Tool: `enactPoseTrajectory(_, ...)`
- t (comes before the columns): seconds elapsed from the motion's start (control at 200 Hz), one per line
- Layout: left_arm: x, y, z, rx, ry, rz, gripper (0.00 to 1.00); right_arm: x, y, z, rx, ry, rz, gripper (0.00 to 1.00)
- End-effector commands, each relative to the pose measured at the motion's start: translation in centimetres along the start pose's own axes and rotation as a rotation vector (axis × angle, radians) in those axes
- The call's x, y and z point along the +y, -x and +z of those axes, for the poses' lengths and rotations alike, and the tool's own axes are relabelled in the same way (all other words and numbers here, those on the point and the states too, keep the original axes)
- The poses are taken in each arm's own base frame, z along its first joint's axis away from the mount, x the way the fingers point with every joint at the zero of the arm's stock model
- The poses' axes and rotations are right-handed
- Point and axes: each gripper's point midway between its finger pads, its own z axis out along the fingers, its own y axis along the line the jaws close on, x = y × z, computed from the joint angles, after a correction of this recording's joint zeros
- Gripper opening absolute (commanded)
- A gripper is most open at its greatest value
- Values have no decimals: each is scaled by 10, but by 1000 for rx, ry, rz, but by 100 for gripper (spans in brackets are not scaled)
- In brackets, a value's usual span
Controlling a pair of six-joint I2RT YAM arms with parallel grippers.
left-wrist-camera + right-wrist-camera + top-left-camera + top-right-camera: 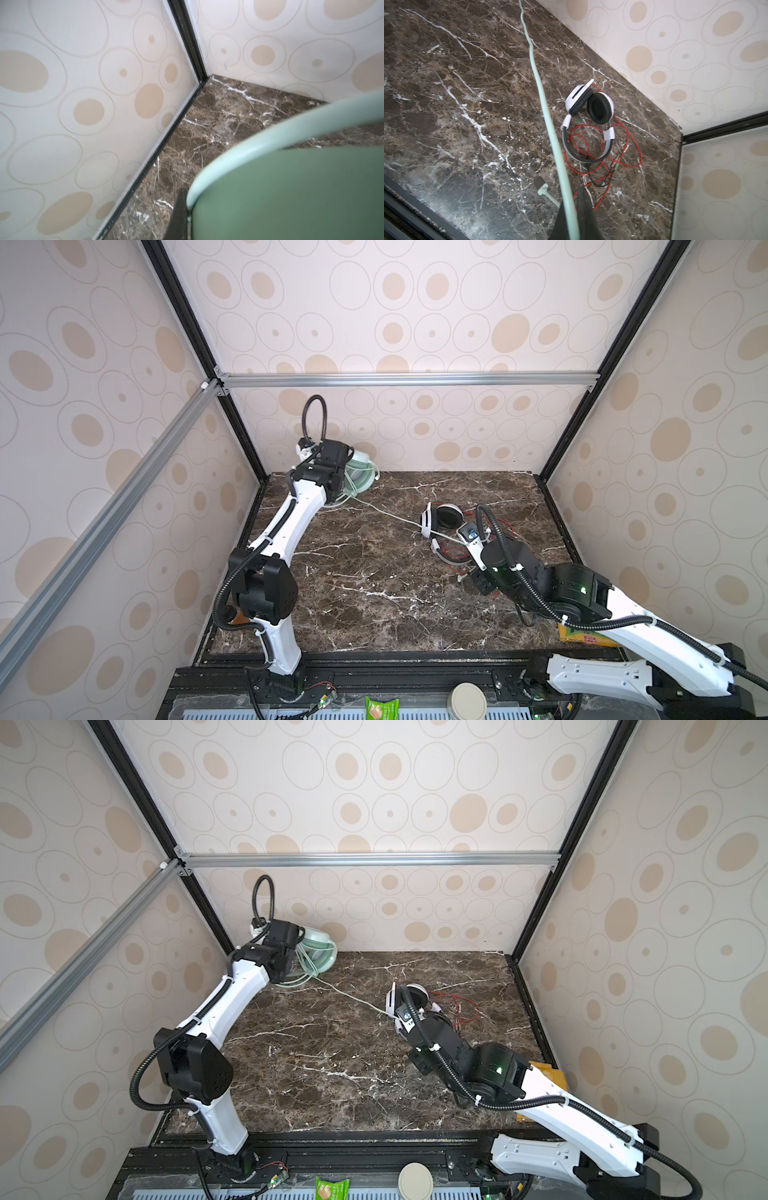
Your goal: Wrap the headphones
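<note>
While both pincers are closed down, the open room is front and centre on the surface (374, 593): bare dark brown marble with white veins, boxed in by the oval-patterned back wall (415, 427) and left wall (187, 497) and by black frame posts.

The mint-green headset (360, 472) (291, 187) is crowded into the back-left corner, near both walls, with pale loops wound across it. The left pincer (182, 207) is narrow, clamped on its band. Only one finger shows; the other is hidden behind the green. Can't tell whether the headset touches the surface.

The pale green cable (386, 514) (542, 93) runs straight on a diagonal from that corner to right of centre. The right pincer (571, 199) is narrow, pinching that cable between dark fingers. The cable's plug end (542, 185) hangs in the air just beside it.

The white headset (444, 516) (591, 104) lies flat right of centre, apart from the walls. Its long axis runs back to front, earcups toward the back wall and band toward the front, one black pad facing up. The red cable (631, 141) is loose in loops around the band.
</note>
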Motion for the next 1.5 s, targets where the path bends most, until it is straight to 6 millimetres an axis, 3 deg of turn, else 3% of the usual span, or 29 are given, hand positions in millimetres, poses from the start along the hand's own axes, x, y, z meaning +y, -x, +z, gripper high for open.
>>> enactPoseTrajectory(0.0,15,20,-17,-156,180,40,0,-25,31,-23,-75,-70,-68,0)
enactPoseTrajectory(0.185,-13,0,-45,-196,123,200,0,-38,83,-43,-194,-91,-97,0)
enactPoseTrajectory(0.365,-53,-41,-73,-195,-46,398,0,-37,120,-45,-269,-98,-116,0)
enactPoseTrajectory(0.535,-76,-81,-98,-140,-318,475,0,-42,139,-32,-283,-103,-95,0)
enactPoseTrajectory(0.72,-84,-123,-131,-112,-546,524,0,-56,148,-14,-281,-73,-18,0)
enactPoseTrajectory(0.91,-95,-161,-173,-111,-695,581,0,-58,159,19,-264,-12,51,0)
enactPoseTrajectory(1.155,-97,-177,-213,-106,-840,565,0,-64,172,67,-210,58,125,0)
enactPoseTrajectory(1.365,-87,-180,-231,-97,-936,515,0,-79,149,131,-99,143,270,0)
enactPoseTrajectory(1.496,-76,-179,-238,-96,-982,476,0,-74,129,164,-29,213,328,0)
